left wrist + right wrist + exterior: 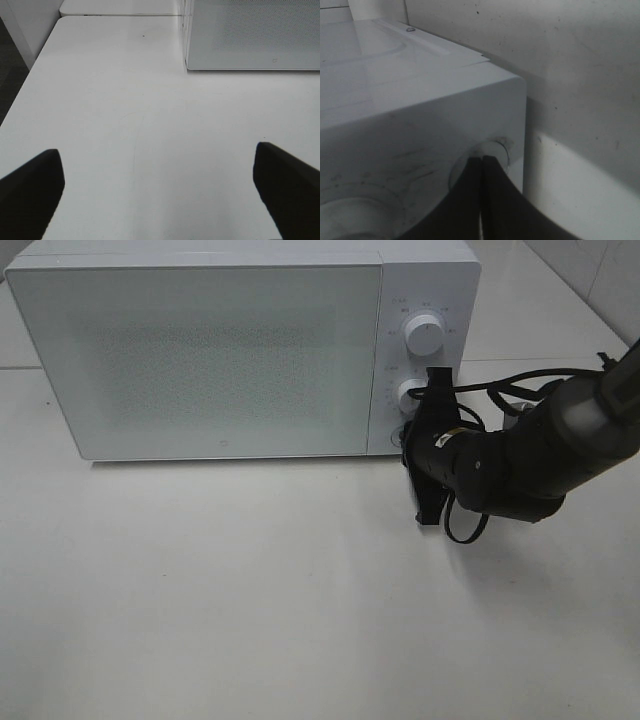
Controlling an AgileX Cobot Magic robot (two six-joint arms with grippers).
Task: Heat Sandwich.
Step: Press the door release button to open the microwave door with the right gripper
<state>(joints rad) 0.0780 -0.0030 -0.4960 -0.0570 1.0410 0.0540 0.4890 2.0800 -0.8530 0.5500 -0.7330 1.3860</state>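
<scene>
The white microwave (200, 350) stands at the back of the table with its door closed. The sandwich is out of view. My right gripper (407, 440) is at the bottom of the microwave's control panel. In the right wrist view its fingers (465, 200) are pressed together, with the tips (482, 161) against a round button (492, 146) near the panel's corner. My left gripper (160, 195) is open and empty above the bare table, in front of and to the left of the microwave (250, 35). It does not show in the exterior view.
Two round knobs sit on the panel, an upper one (425, 337) and a lower one (410, 395) just above my right gripper. The right arm and its cables (540, 455) lie to the right of the microwave. The white table (250, 590) stretches out in front.
</scene>
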